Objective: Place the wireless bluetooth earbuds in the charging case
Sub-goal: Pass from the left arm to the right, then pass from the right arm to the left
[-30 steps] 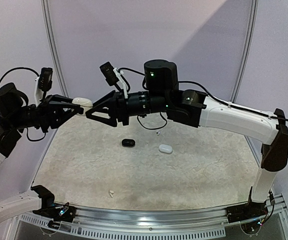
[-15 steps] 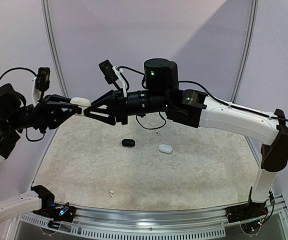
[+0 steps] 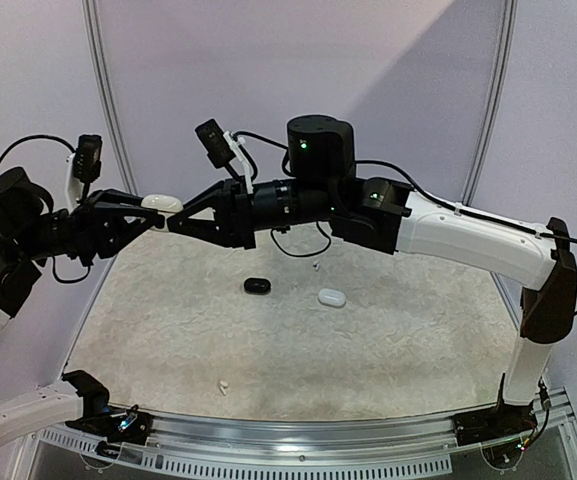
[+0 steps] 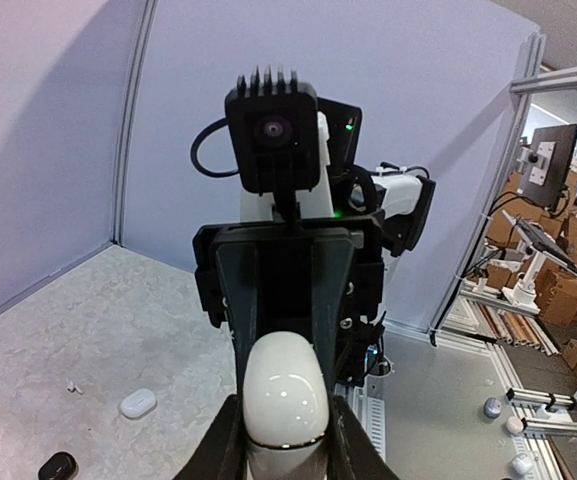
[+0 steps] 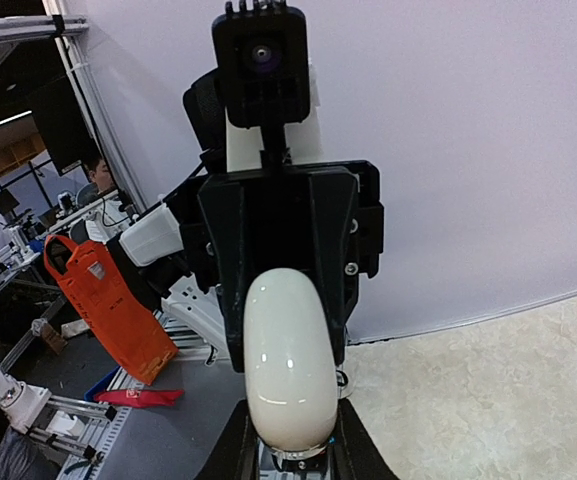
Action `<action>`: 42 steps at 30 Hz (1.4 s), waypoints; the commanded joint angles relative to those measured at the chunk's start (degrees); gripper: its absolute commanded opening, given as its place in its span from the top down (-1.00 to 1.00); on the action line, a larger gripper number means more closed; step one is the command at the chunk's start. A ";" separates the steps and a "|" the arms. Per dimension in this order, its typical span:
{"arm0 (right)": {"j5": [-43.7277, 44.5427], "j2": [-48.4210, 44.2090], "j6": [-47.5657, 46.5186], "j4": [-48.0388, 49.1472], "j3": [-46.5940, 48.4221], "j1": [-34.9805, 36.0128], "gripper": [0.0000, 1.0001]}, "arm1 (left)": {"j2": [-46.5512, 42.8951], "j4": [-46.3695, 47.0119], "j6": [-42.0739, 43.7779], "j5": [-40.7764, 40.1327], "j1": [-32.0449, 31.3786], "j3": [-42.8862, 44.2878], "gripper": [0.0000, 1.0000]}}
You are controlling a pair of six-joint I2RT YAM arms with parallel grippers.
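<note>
Left gripper (image 3: 144, 214): clamping one end of the held case, fingers (image 4: 218, 455) pressing both its flanks in the left wrist view; hanging well above the table.
Held case (image 3: 161, 204): hanging in the air between the two grippers, white, lid looking shut; touching nothing but the fingers.
Case long axis: running left to right, roughly level, from one gripper straight toward the other.
Right gripper (image 3: 175, 222): reaching across from the right and facing the left one head-on; clamping the opposite end, fingers (image 5: 230, 460) hugging both flanks in the right wrist view.
Bud (image 3: 222, 384): lying on the mat (image 3: 418, 350) near the front edge, white, well below and well apart from both grippers.
Black case (image 3: 257, 286): lying mid-mat, apart from the arms.
Speck (image 3: 315, 266): lying near the far part of the mat; too small for telling bud from debris.
White case (image 3: 332, 297): lying just right of the black case, not touching it.
Other buds: not showing in any view.
Deciding relation: bud sitting down and toward the front from both hands, left of centre, so judging the left arm nearer.
Constraint: both hands being occupied by one case; judging that one will be needing to let go before any bud pickup.
</note>
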 commanded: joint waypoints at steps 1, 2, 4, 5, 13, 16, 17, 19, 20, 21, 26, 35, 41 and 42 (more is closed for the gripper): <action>0.48 0.79 -1.01 -1.13 1.20 0.50 1.00 | -0.02 -3.41 3.01 -0.26 -0.79 -0.99 1.00; 1.44 0.16 -1.64 -1.70 0.52 0.53 1.00 | -0.19 -5.55 4.74 -0.47 -0.78 -0.90 0.89; 3.44 -1.73 -3.61 -2.66 -1.29 0.59 1.00 | -0.50 -9.70 8.31 -0.13 -0.78 -0.61 0.25; 4.42 -2.74 -4.31 -3.38 -2.17 0.52 1.00 | -0.73 -12.17 10.14 0.17 -0.79 -0.36 -0.15; 15.24 -7.62 -16.60 -17.66 -2.04 2.20 1.00 | 0.15 -24.41 24.89 -0.80 -0.69 2.57 -0.68; 19.34 -8.65 -24.73 -20.45 -2.02 4.25 1.00 | 0.72 -23.53 25.87 -2.17 -0.86 2.30 -0.41; 19.67 -8.90 -25.94 -20.65 -2.01 4.57 1.00 | 1.07 -22.93 25.83 -2.48 -0.93 2.36 -0.31; 19.77 -8.97 -27.96 -20.74 -1.91 4.89 1.00 | 1.52 -20.50 25.34 -1.96 -1.52 2.37 -0.23; 19.80 -8.97 -28.26 -20.75 -1.87 4.93 1.00 | 1.78 -19.37 25.04 -1.89 -1.91 2.30 -0.20; 19.84 -8.93 -28.72 -20.82 -1.76 4.93 1.00 | 1.96 -18.37 24.88 -1.72 -2.50 2.24 -0.17; 19.90 -8.48 -28.96 -20.17 -1.38 5.25 1.00 | 2.52 -16.14 25.86 -1.84 -4.83 1.39 0.00; 20.69 -8.11 -29.15 -20.10 -1.07 5.56 1.00 | 2.21 -12.42 23.89 0.66 -6.93 -0.55 0.15; 20.63 -7.38 -29.49 -21.08 -0.08 5.61 1.00 | 2.31 -10.16 22.13 0.65 -7.02 -0.71 0.29; 20.73 -7.25 -29.50 -21.34 0.08 5.56 1.00 | 2.31 -10.07 22.13 0.69 -7.02 -0.71 0.29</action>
